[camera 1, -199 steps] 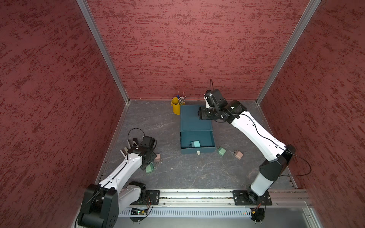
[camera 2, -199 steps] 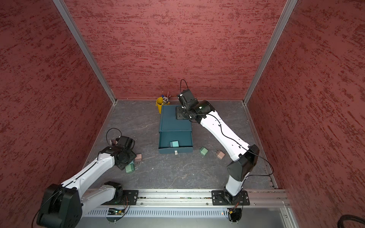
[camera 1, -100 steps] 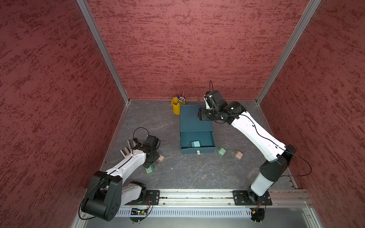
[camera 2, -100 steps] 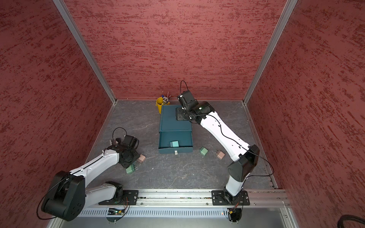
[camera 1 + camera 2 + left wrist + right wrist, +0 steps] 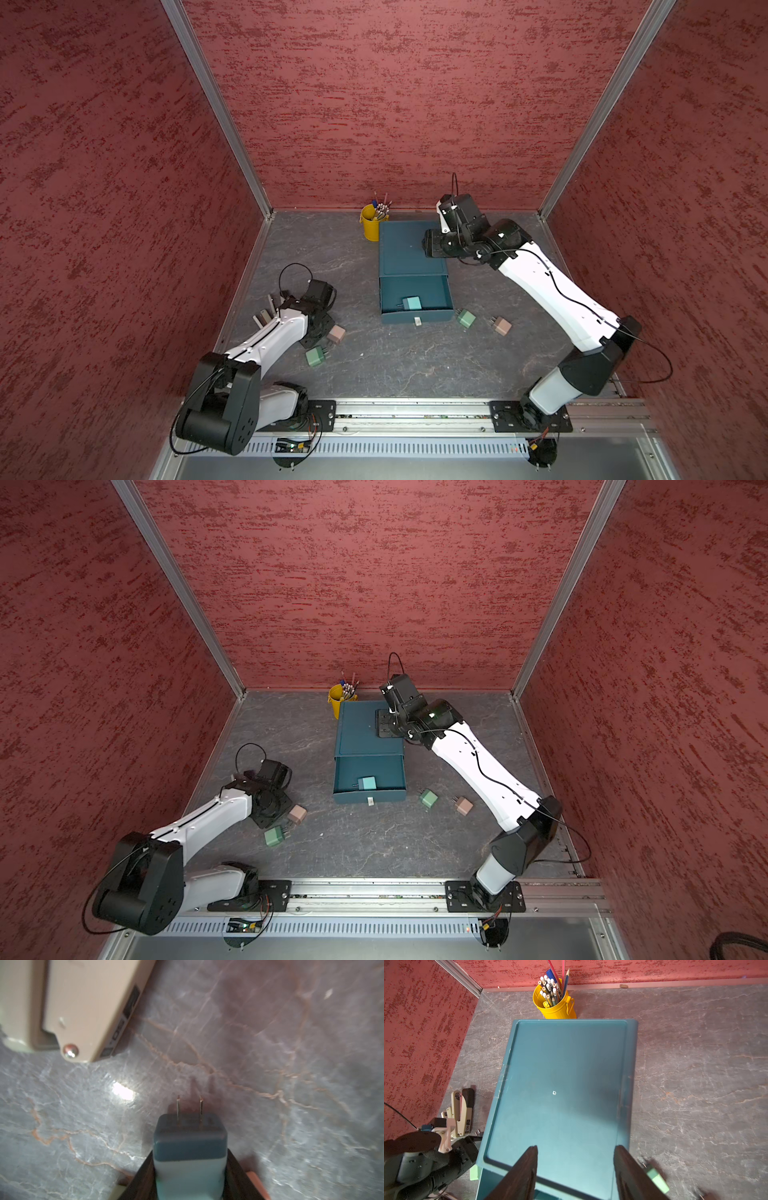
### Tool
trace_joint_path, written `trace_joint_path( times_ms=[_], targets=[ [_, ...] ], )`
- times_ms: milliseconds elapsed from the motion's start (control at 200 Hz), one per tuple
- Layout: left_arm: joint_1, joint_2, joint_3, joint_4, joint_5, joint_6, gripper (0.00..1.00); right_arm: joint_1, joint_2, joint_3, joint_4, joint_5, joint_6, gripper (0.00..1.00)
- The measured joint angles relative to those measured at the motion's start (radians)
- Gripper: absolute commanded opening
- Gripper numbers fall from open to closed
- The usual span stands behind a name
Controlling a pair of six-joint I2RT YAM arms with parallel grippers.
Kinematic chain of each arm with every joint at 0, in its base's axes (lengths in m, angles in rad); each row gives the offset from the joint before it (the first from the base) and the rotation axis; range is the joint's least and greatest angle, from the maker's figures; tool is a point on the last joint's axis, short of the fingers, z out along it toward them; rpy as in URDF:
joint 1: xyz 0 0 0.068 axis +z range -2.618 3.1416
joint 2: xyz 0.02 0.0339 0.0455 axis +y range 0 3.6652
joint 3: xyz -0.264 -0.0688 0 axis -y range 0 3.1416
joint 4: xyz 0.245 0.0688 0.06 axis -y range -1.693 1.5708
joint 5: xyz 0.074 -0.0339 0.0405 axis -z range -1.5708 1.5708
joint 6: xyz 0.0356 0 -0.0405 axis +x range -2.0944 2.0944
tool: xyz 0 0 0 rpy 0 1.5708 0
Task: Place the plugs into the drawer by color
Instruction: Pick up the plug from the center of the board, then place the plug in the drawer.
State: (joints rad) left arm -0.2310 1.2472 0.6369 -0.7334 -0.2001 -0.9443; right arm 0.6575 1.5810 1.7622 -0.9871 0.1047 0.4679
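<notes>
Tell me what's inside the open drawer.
One teal-blue plug lies in the open drawer, near its front wall; nothing else shows on its visible floor. The drawer's back part, under the chest's top, is hidden.

I see the drawer [image 5: 368, 737] chest mid-table with one drawer pulled out towards six o'clock and a teal-blue plug [image 5: 366, 783] inside. At four o'clock from it, on the table [image 5: 374, 850], sit a mint plug [image 5: 428, 798] and a pink plug [image 5: 463, 805]. At eight o'clock, a second pink plug [image 5: 297, 813] and a green plug [image 5: 274, 836] lie beside my left arm [image 5: 216, 816].
</notes>
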Motion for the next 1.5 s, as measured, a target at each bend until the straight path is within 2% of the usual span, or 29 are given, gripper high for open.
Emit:
trace_joint_path(
  times_ms=[75,235,436,561,696,807,1052,1242,1312,1353,1458,1503],
  targets=[
    [-0.008,-0.01,0.067,-0.027,-0.019,0.018,0.0,0.0,-0.052,-0.05,0.002,0.002,0.013,0.62],
    [-0.092,-0.043,0.281,-0.123,-0.106,0.069,0.0,0.0,-0.192,-0.15,0.0,0.035,0.036,0.62],
    [-0.331,-0.039,0.663,-0.238,-0.229,0.174,0.0,0.0,-0.354,-0.233,-0.037,0.11,0.084,0.62],
    [-0.529,-0.006,0.855,-0.265,-0.272,0.24,0.0,0.0,-0.411,-0.293,-0.06,0.148,0.132,0.61],
    [-0.724,0.087,0.961,-0.272,-0.268,0.301,0.0,0.0,-0.452,-0.377,-0.087,0.164,0.173,0.61],
    [-0.82,0.169,0.961,-0.268,-0.243,0.338,0.0,0.0,-0.502,-0.44,-0.105,0.173,0.194,0.61],
    [-0.838,0.225,0.861,-0.207,-0.191,0.373,0.0,0.0,-0.621,-0.538,-0.097,0.158,0.208,0.61],
    [-0.809,0.225,0.817,-0.163,-0.164,0.376,0.0,0.0,-0.635,-0.544,-0.092,0.129,0.205,0.61],
    [-0.803,0.225,0.808,-0.155,-0.157,0.374,0.04,0.0,-0.642,-0.552,-0.087,0.123,0.205,0.61],
    [-0.803,0.225,0.806,-0.153,-0.153,0.374,0.09,0.0,-0.646,-0.555,-0.085,0.119,0.205,0.61],
    [-0.803,0.225,0.799,-0.14,-0.14,0.374,0.29,0.0,-0.659,-0.566,-0.072,0.108,0.204,0.61],
    [-0.803,0.224,0.794,-0.134,-0.136,0.374,0.42,0.0,-0.663,-0.569,-0.07,0.102,0.201,0.61]
  ],
)
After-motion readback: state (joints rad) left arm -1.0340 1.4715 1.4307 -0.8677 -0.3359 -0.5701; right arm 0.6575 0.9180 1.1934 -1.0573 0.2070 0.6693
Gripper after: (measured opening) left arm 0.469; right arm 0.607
